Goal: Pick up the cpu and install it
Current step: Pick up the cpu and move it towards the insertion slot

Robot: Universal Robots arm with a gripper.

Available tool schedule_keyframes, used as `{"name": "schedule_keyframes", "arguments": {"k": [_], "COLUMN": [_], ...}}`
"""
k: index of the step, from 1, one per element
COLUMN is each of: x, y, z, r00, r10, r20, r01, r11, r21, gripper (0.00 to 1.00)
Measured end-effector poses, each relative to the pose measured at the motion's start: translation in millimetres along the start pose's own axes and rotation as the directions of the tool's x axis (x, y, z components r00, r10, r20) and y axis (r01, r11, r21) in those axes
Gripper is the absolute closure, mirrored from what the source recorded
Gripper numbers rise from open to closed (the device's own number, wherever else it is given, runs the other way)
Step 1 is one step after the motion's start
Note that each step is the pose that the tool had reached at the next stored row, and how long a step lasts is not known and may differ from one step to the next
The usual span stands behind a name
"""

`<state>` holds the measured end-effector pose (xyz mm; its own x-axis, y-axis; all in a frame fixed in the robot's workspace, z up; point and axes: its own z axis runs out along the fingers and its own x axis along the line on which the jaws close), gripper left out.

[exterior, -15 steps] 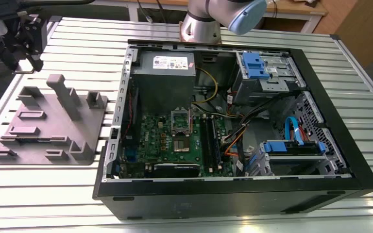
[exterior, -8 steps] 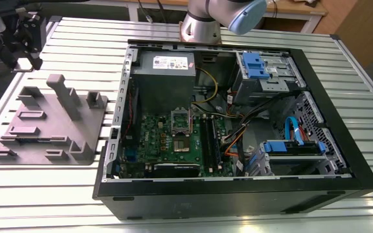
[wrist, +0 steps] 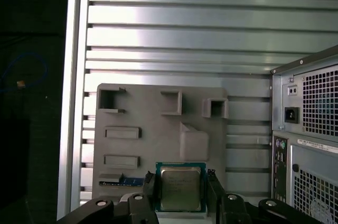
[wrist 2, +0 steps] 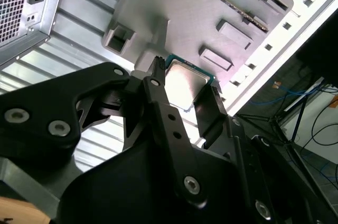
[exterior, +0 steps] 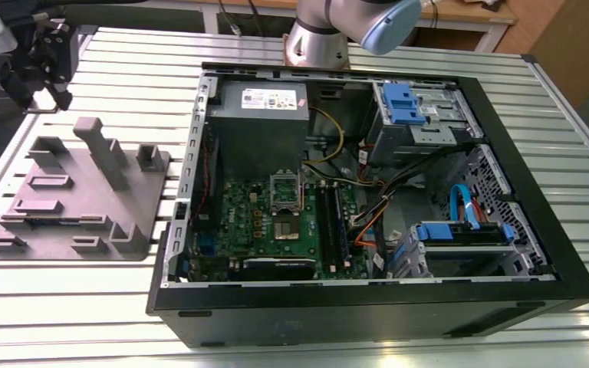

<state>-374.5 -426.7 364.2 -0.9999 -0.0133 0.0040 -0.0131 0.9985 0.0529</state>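
Silvery-grey lid, thin greenish rim: is that the cpu (wrist: 180,186) you have? asks my bench partner.

Me: Yes. My end effector (wrist: 181,195) is drawn in narrow on it. The fingers (wrist: 149,187) press two opposite edges, and the lid faces both wrist views. Entry: part held, underside not visible.

Partner: Where is it relative to the fixture plate (exterior: 80,192)?

Me: In both wrist views it sits in front of the plate, with the plate's moulded pockets behind it. In the exterior view my end effector hangs above the counter (exterior: 90,307), just beyond the plate's far end. From that I judge the cpu is lifted clear of the plate, not resting in it. The open computer case (exterior: 376,318) stands just beside the plate, on the exterior view's right of it.

Partner: How will it handle?

Me: Judgement only. It should be light, flat and stiff, with no give. The metal lid looks smooth, so it would likely slip if gripped on its faces. The edges are the place to hold it, as now. The thin rim board, and the contacts I expect underneath, are probably the fragile parts. That calls for a modest squeeze, no twisting, and nothing touching the underside. A thin part held by its edges could tip between the pads, so a hold centred along each side suits it.
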Motion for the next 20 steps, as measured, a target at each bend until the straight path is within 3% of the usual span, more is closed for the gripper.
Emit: {"name": "schedule_keyframes", "arguments": {"k": [11, 20], "x": [-17.4, -39.8], "y": [-0.2, -0.5], "z": [0.0, 0.1], "r00": [1.0, 1.0], "r10": [0.0, 0.0], "r20": [-0.0003, -0.0019], "r01": [0.0, 0.0], "r11": [1.0, 1.0], "r21": [-0.0029, -0.0031], "gripper": [0.53, 0.53]}}
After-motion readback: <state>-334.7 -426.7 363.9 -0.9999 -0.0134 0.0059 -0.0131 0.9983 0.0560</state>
